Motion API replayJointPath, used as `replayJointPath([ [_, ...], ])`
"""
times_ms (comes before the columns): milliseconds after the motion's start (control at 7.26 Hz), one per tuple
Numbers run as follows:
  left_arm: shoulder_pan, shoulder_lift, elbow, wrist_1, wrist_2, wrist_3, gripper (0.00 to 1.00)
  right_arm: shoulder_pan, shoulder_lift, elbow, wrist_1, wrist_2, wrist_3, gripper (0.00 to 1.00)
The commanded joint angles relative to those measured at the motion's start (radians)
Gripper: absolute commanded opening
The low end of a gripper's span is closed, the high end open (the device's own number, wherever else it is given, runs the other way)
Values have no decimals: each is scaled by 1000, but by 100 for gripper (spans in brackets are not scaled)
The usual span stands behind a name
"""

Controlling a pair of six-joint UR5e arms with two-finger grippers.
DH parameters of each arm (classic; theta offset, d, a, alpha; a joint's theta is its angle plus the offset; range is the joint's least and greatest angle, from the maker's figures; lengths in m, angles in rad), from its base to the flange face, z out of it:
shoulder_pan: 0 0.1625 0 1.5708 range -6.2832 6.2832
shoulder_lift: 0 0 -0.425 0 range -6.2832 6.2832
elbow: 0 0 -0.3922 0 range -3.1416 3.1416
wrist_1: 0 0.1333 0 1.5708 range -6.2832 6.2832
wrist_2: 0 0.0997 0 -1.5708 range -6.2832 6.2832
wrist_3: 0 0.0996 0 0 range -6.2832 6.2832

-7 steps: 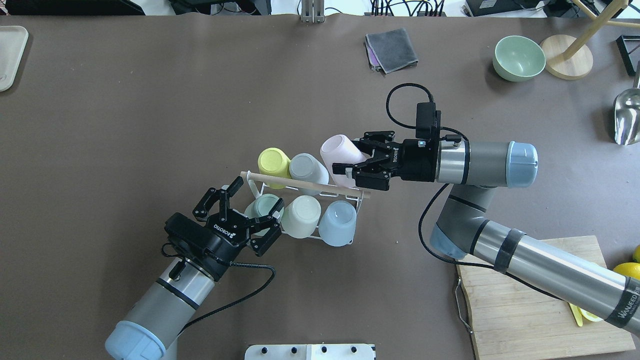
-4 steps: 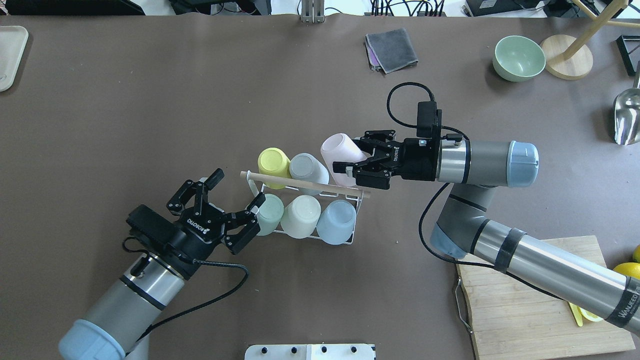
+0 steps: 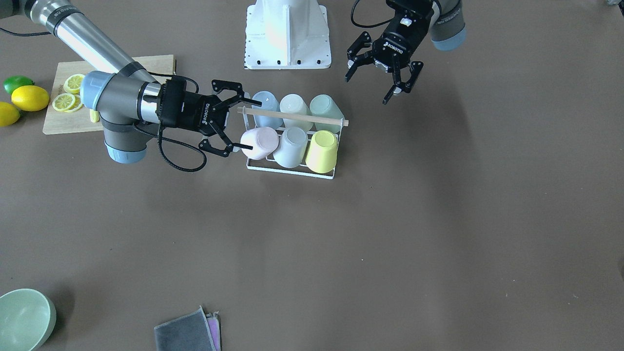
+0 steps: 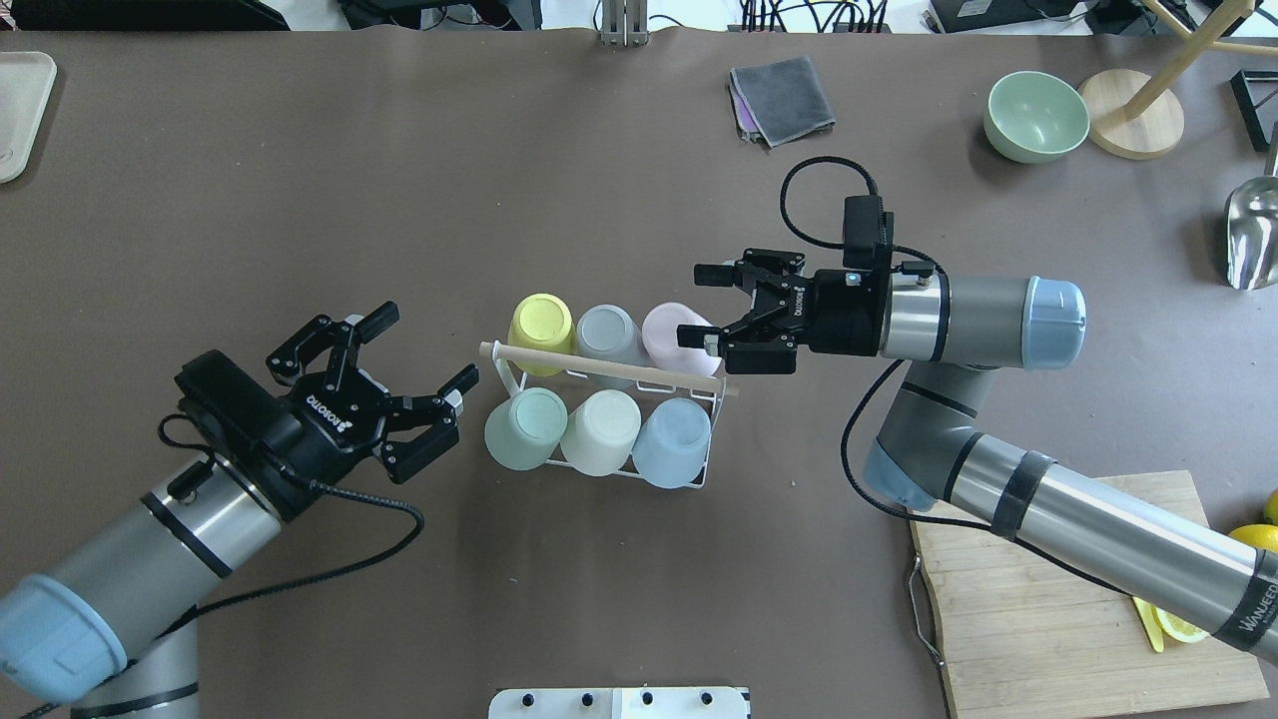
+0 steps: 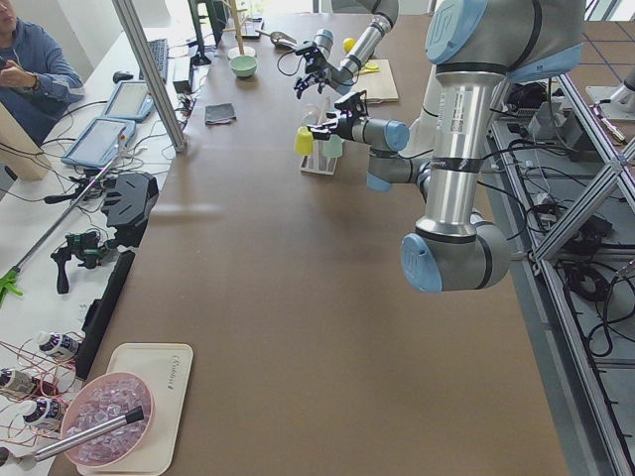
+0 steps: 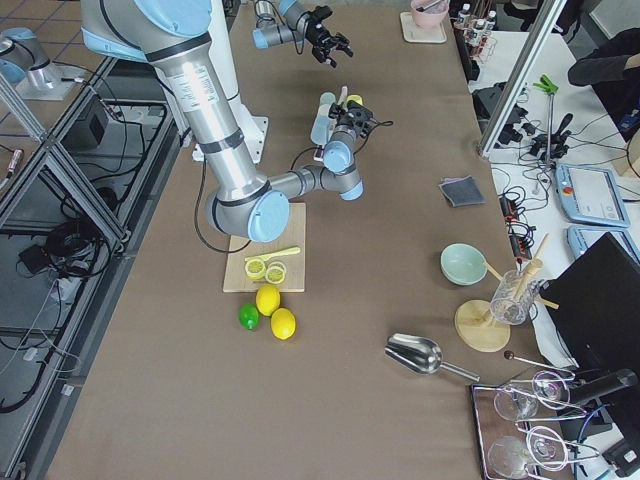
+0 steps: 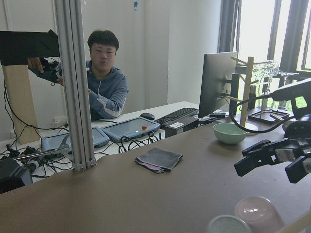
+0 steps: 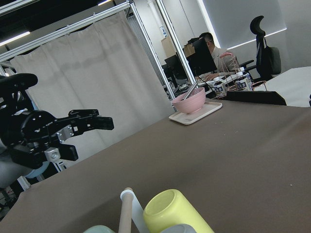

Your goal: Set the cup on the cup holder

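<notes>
At the middle of the overhead frame we saw the cup holder (image 4: 609, 368) carrying six upturned cups in two rows. The pink cup (image 4: 664, 325) sat at the right end of the upper row, beside the grey cup (image 4: 606, 333). The right gripper (image 4: 702, 305) was spread wide just right of the pink cup, one fingertip at its side, pinching nothing. The left gripper (image 4: 422, 349), left of the holder and apart from it, was also spread and empty

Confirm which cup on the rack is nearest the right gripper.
The pink cup: the only pink one, at the end of the rack, right beside the open right gripper.
</notes>
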Motion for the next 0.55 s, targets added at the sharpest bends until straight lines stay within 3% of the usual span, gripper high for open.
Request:
replayJointPath([
  [0, -185, 2, -6, 208, -269, -6, 98, 32, -4, -3, 5, 4, 0, 100],
  [138, -270, 4, -6, 311, -403, -59, 98, 76, -13, -9, -10, 4, 0, 100],
  [413, -423, 4, -5, 534, -621, -106, 98, 185, -27, -3, -181, 22, 5, 100],
])
